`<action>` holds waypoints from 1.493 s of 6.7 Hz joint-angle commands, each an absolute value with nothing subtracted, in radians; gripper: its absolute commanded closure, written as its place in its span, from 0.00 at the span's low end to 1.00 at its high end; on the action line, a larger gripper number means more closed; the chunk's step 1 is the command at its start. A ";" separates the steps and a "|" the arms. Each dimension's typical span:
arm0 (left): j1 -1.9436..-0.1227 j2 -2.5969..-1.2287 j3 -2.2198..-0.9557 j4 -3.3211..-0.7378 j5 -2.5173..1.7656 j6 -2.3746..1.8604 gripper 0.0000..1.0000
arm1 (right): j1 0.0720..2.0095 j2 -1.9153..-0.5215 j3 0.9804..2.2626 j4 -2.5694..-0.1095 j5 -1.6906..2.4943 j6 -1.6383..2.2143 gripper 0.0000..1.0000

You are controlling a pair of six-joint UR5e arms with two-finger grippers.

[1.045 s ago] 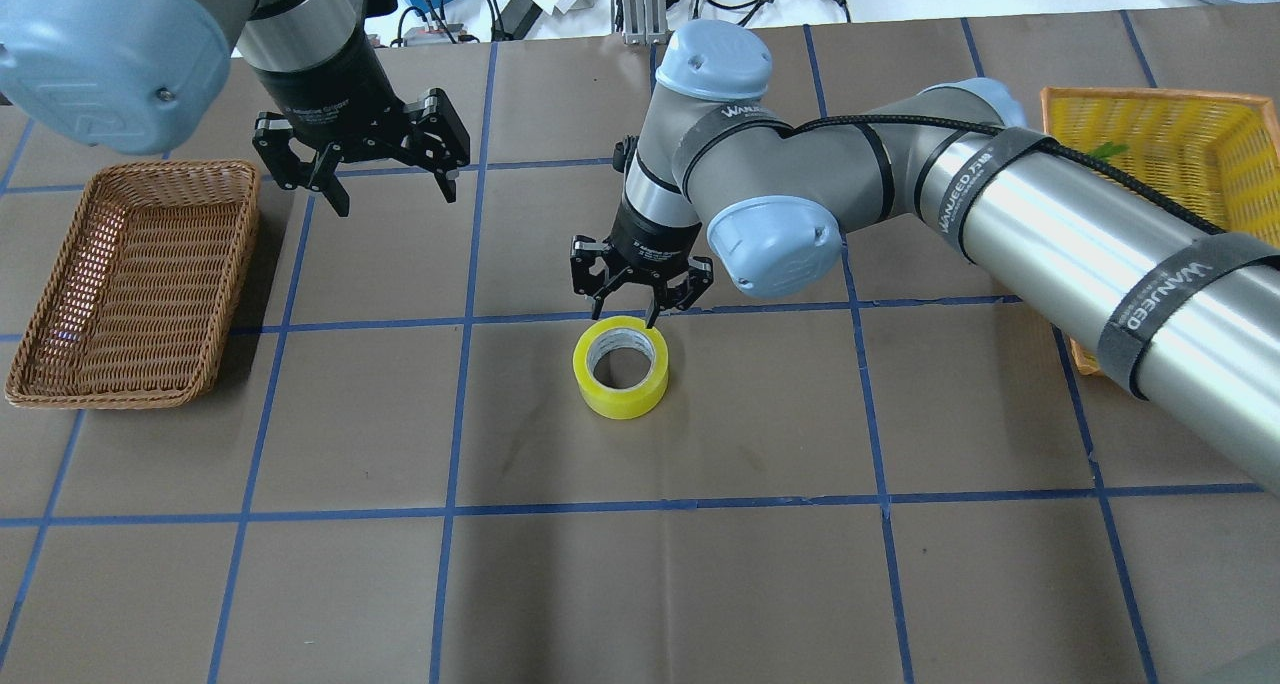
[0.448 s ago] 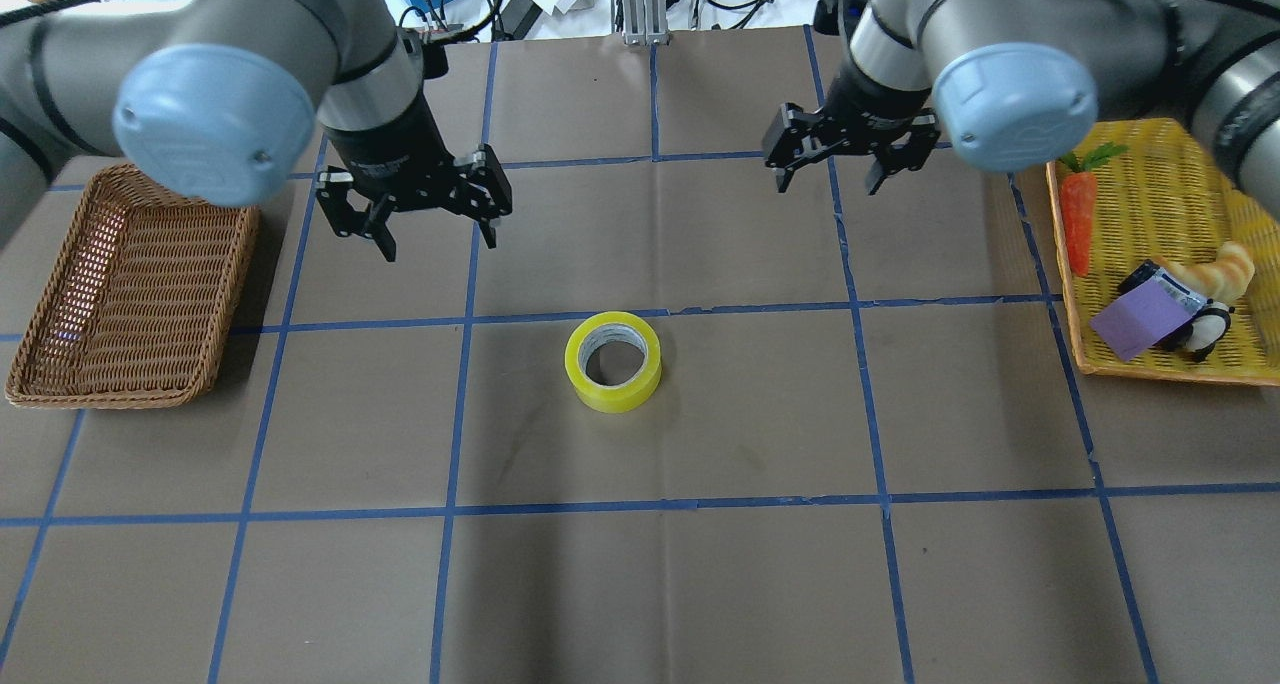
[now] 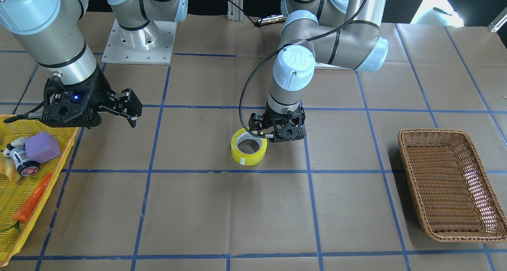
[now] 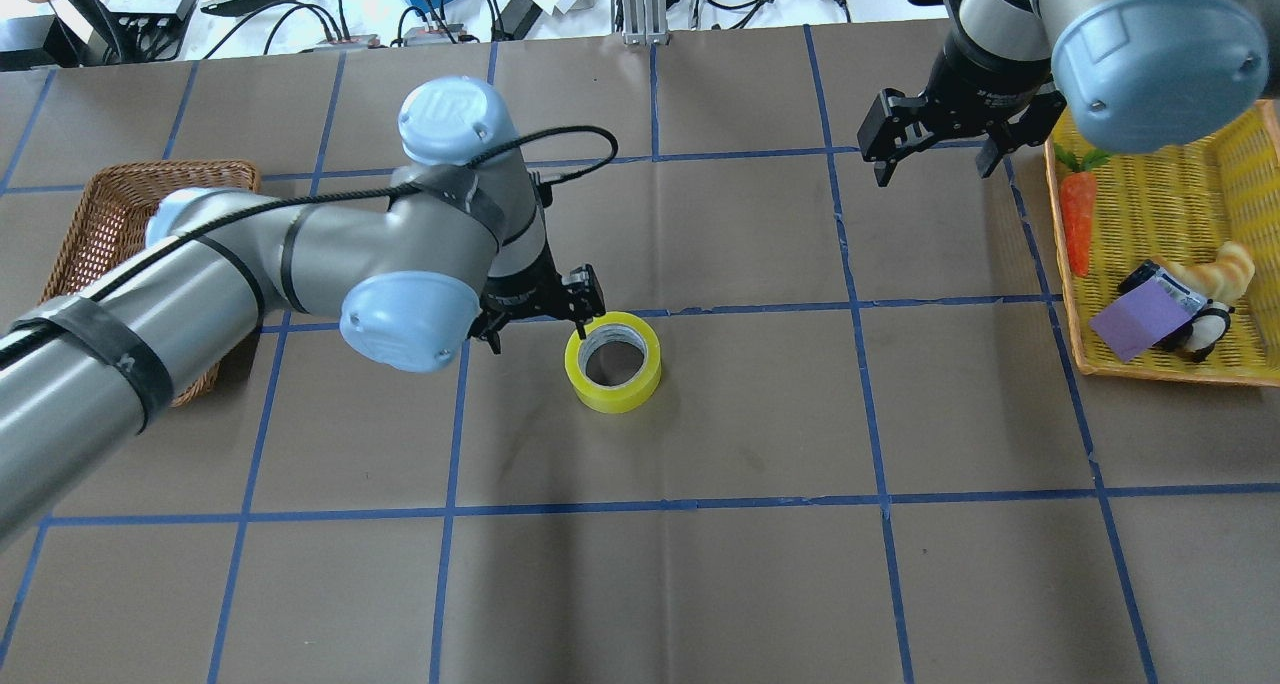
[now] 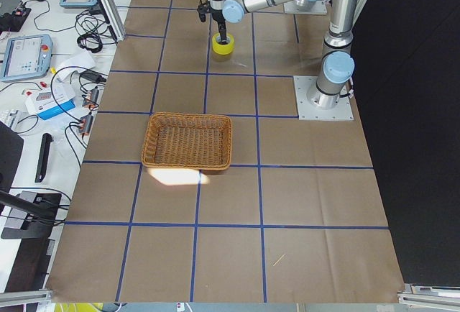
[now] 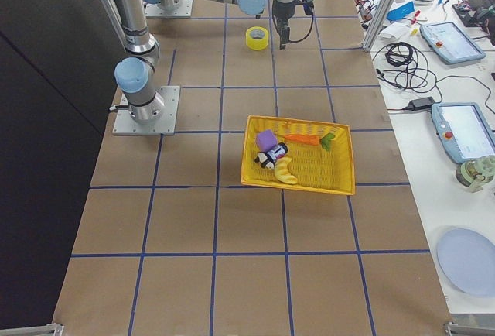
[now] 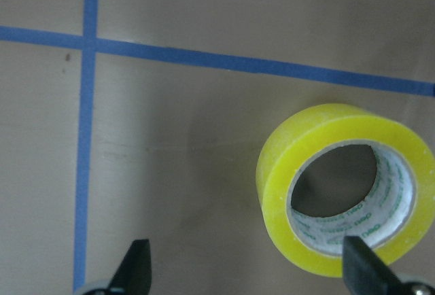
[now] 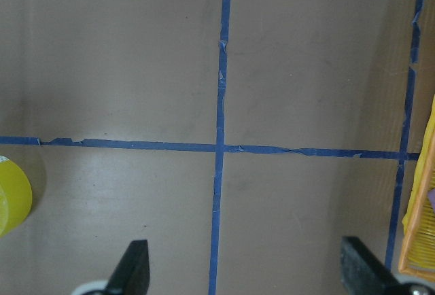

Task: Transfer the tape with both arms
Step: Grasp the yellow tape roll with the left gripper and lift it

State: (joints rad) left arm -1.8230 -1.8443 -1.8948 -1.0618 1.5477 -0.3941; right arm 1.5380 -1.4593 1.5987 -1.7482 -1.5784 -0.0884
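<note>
The yellow tape (image 4: 612, 362) lies flat on the brown table, whitish core facing up; it also shows in the front view (image 3: 248, 147) and the left wrist view (image 7: 343, 200). My left gripper (image 4: 545, 316) is still well above the table, over the tape's left side, open and holding nothing. In the left wrist view one fingertip (image 7: 360, 268) overlaps the tape's rim and the other (image 7: 138, 262) is over bare table. It does not touch the tape. My right gripper (image 4: 933, 169) is open and empty, raised at the far right; the right wrist view shows only the tape's edge (image 8: 13, 196).
A wicker basket (image 4: 170, 169) stands at the left, partly under my left arm. A yellow basket (image 4: 1150, 194) at the right holds a carrot (image 4: 1078, 224), a purple block (image 4: 1145, 319), a croissant and a small can. Blue tape lines grid the table.
My right gripper left the tape and withdrew up and right toward the yellow basket. My left gripper came from near the wicker basket down toward the tape, still above it. The tape stayed on the table.
</note>
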 commanded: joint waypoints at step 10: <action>-1.394 -1.801 -1.752 -1.225 1.626 0.110 0.99 | 1.559 -1.517 1.626 -1.641 -1.563 -0.080 0.00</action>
